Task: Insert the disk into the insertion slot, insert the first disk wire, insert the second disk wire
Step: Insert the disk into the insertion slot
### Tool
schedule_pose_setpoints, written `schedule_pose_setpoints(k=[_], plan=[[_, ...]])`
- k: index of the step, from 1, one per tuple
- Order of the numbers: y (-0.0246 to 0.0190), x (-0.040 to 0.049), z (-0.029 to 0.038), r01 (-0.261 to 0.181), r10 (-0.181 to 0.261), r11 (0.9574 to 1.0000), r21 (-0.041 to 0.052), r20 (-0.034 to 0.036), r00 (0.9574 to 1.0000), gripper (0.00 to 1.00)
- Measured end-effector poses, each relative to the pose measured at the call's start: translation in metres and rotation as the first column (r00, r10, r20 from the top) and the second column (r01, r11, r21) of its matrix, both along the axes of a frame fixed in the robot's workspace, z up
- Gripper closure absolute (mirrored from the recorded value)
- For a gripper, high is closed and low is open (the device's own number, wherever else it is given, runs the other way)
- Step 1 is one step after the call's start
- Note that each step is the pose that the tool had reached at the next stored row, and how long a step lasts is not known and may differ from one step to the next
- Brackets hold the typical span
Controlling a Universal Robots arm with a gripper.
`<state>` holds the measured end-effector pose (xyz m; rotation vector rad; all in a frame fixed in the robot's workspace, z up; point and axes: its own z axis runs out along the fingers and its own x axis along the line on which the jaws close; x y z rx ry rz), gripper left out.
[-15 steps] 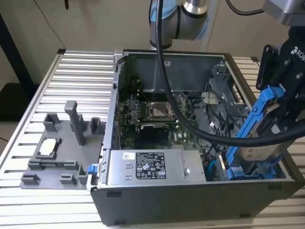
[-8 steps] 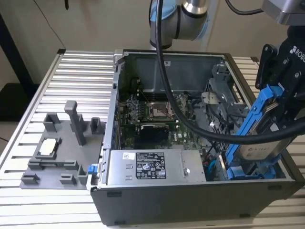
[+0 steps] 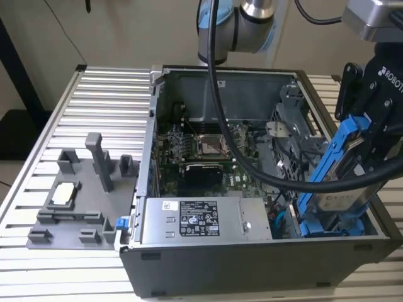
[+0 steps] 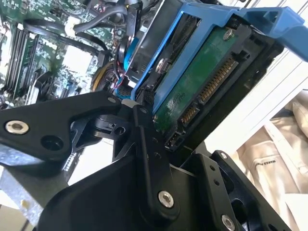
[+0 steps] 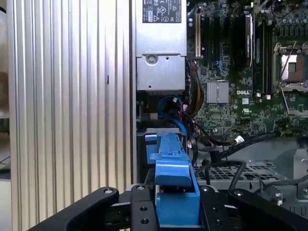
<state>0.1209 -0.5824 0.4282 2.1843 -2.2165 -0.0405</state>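
The disk (image 3: 340, 173) sits at the right side of the exterior view, steeply tilted in its blue carrier, white label facing out. Its lower end is down inside the open computer case (image 3: 208, 264) at lower right, and its upper end leans out over the case's right wall. The gripper (image 3: 364, 146) is pinching it: in the first wrist view the black fingers (image 5: 139, 211) press the carrier (image 5: 171, 166) from both sides, and the second wrist view shows the disk's green board and connectors (image 4: 202, 91). Just left of the disk are the case's grey perforated metal and cables. Further left, the silver power supply (image 3: 195, 220) lies along the case's front edge. A grey fixture (image 3: 82, 189) rests on the ribbed table (image 3: 94, 94) at far left.
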Motion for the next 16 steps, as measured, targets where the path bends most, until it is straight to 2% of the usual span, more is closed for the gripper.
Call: schedule_pose_setpoints(k=[8, 16], plan=[[0.0073, 0.0012, -0.0072, -0.002, 0.002, 1.0000, 0.0001, 0.0000, 1.0000, 0.67], [0.0095, 0.0049, -0.0176, -0.003, 0.003, 1.0000, 0.0000, 0.0000, 1.0000, 0.67]])
